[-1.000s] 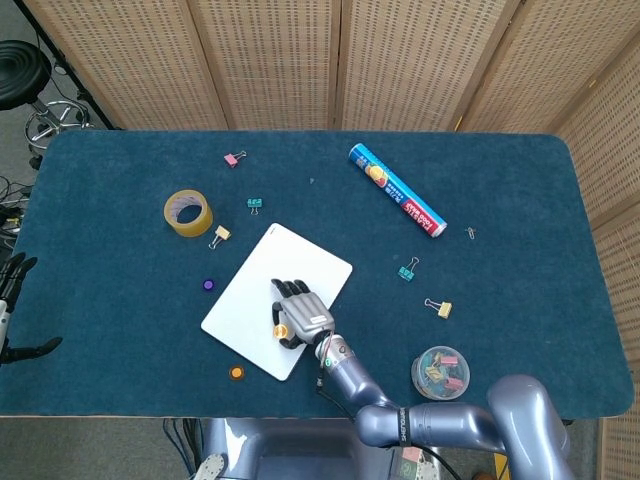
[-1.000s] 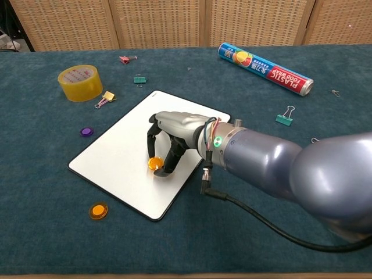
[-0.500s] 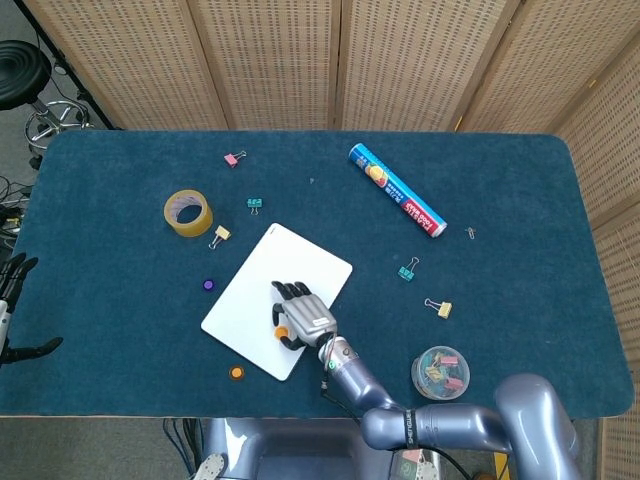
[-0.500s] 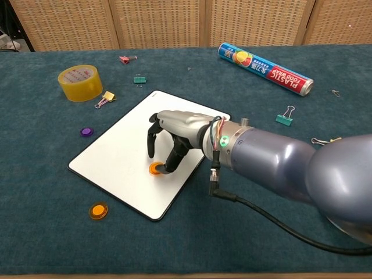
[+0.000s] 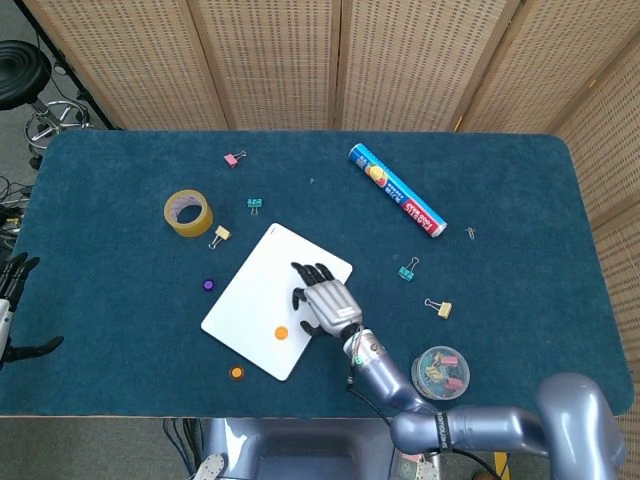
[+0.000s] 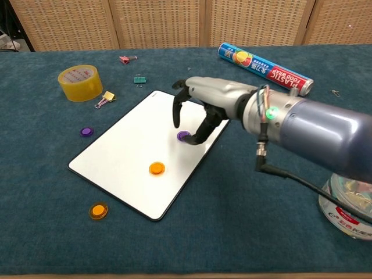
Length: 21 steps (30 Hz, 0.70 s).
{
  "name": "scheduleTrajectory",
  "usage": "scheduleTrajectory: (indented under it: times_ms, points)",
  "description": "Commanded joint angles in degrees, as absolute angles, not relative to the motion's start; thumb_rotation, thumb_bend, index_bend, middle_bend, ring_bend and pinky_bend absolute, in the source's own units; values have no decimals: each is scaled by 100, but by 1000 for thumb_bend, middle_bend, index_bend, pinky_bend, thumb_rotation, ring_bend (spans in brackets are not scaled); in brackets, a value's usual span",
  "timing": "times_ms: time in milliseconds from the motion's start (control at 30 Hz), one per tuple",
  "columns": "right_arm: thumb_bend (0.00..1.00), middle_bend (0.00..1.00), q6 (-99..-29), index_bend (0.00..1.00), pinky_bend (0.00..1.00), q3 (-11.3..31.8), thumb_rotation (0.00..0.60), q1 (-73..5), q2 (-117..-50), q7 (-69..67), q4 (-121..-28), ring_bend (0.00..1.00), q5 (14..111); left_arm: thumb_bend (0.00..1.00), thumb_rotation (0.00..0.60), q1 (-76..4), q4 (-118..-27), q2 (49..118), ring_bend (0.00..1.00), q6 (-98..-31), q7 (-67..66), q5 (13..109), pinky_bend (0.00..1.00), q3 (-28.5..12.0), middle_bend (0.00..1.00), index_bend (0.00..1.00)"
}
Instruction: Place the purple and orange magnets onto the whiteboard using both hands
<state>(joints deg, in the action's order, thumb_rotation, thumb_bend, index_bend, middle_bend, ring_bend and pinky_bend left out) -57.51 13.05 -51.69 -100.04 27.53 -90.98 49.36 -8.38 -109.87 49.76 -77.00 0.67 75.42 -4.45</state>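
Note:
The whiteboard point(image 5: 248, 300) point(image 6: 125, 148) lies at an angle on the blue table. An orange magnet point(image 5: 281, 333) point(image 6: 156, 168) lies flat on it near its front edge. A purple magnet point(image 6: 183, 136) also lies on the board, under my right hand point(image 5: 327, 300) point(image 6: 212, 99). That hand arches over the board's right side with fingers spread, its thumb tip beside the purple magnet, holding nothing. A second purple magnet point(image 5: 208, 284) point(image 6: 86, 132) and a second orange magnet point(image 5: 237, 372) point(image 6: 98, 210) lie on the cloth left of the board. My left hand point(image 5: 12, 285) hangs off the table's left edge, fingers apart.
A yellow tape roll point(image 5: 188, 212) point(image 6: 80, 82) sits at the back left. A blue foil tube point(image 5: 397, 189) point(image 6: 265, 68) lies at the back right. Binder clips point(image 5: 408, 270) are scattered about. A clip tub point(image 5: 442, 371) stands at the front right.
My right hand let go of the orange magnet on the board, lifted, and moved back and to the right. The purple magnet on the board has come into view.

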Motion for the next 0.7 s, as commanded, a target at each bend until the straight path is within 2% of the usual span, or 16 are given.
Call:
scheduleTrajectory:
  times_ms: [33,100,133,200,233,300,467,700]
  points:
    - [369,0,-5994,438,0,1145,600,-4816,-9385,2468,-9444,0,5402,0,600,-856,-10993,5010,0,-7688,2,7519,0,-448,0,0]
    - [363,0,-6093,414,0,1051,600,-4641,-9049,2293,-9537,0,5689,0,600,-873,-10986,5052,0,-7683,-45,7497,0,-460,0,0]
    - [319,0,-6154,395,0,997,600,-4548,-8880,2216,-9568,0,5825,0,600,-888,-10974,5081,0,-7673,-71,7481,0,-468,0,0]
    - [175,0,-6276,352,0,904,600,-4392,-8608,2107,-9586,0,6045,0,600,-921,-10949,5140,0,-7641,-134,7451,0,-478,0,0]
    - [70,0,-6359,314,0,856,600,-4296,-8458,2033,-9580,0,6167,0,600,-946,-10929,5180,0,-7616,-189,7436,0,-481,0,0]
    - [7,0,-6563,262,0,758,600,-4055,-8139,1826,-9545,0,6372,0,600,-1014,-10878,5286,0,-7554,-335,7415,0,-489,0,0]
    - [0,0,-6962,156,0,454,600,-3490,-7448,1136,-9386,0,6986,0,600,-1173,-10747,5568,0,-7431,-576,7353,0,-535,0,0]
    - [0,0,-7885,160,0,75,600,-2587,-6856,-20,-8734,0,7823,0,600,-1500,-10317,6056,0,-7155,-700,7434,0,-615,0,0]
